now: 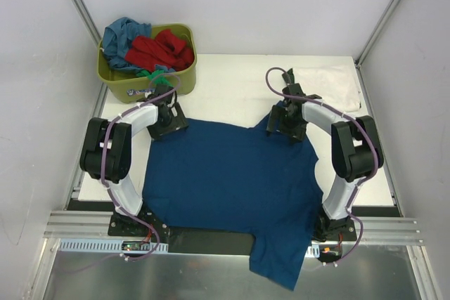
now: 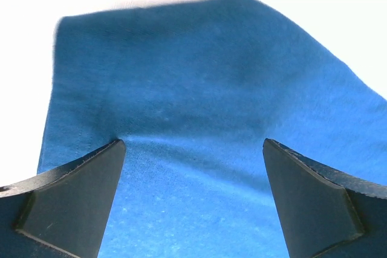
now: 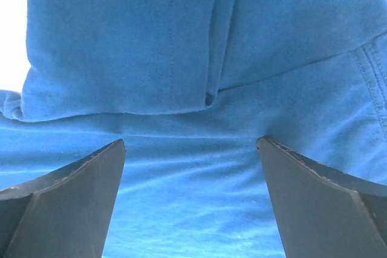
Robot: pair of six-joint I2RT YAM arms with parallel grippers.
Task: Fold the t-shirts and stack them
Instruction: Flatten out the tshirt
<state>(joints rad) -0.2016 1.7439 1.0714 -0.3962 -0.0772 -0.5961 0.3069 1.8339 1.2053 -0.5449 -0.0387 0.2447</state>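
A dark navy blue t-shirt (image 1: 228, 180) lies spread across the table, its lower part hanging over the near edge. My left gripper (image 1: 166, 119) is open at the shirt's far left corner, fingertips pressed on the cloth (image 2: 193, 149). My right gripper (image 1: 288, 123) is open at the far right corner, fingertips down on the shirt (image 3: 190, 173) just before a folded-over sleeve (image 3: 121, 46). A white t-shirt (image 1: 330, 83) lies folded at the far right. Red (image 1: 158, 48), teal (image 1: 123, 34) and green (image 1: 149, 73) tees sit in the tub.
An olive-green plastic tub (image 1: 181, 72) stands at the far left corner of the white table (image 1: 225, 89). White walls with metal posts enclose the workspace. The aluminium rail (image 1: 77, 230) runs along the near edge by the arm bases.
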